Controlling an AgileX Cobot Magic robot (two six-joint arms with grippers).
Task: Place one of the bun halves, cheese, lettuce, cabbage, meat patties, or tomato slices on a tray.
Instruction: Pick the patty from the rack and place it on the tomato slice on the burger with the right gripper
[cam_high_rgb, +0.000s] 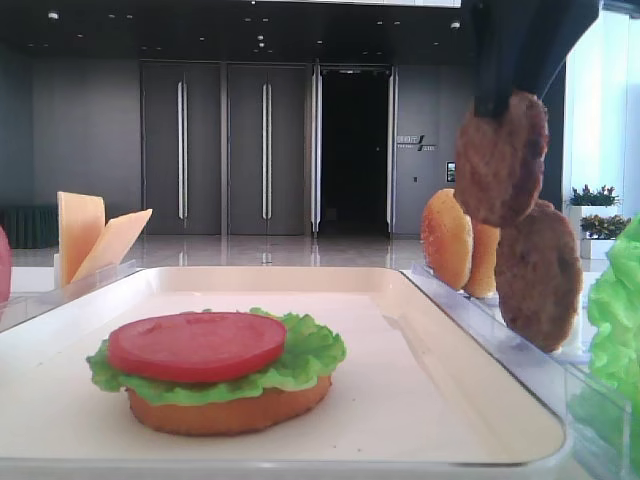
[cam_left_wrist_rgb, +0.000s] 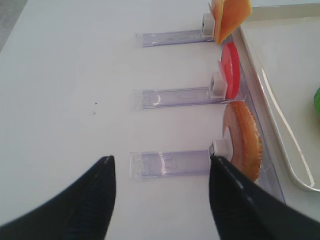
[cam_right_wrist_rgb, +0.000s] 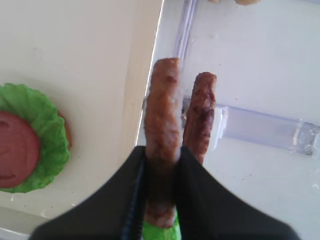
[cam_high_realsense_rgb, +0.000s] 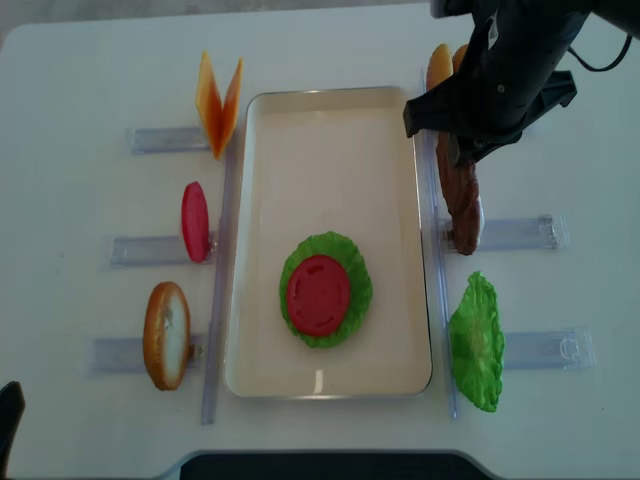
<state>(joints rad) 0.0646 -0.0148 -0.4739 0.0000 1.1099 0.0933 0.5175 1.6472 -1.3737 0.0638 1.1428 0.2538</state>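
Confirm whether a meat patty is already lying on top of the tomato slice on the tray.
No. The tomato slice on the tray is bare on top, and the right gripper holds a patty up beside the tray.

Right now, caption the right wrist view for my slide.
Right gripper shut on a meat patty, second patty beside it, near the tray.

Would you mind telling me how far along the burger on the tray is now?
Done: a bun half, lettuce and tomato slice are stacked on the tray. In hand: the right gripper is shut on a meat patty. Left: setting it on the stack.
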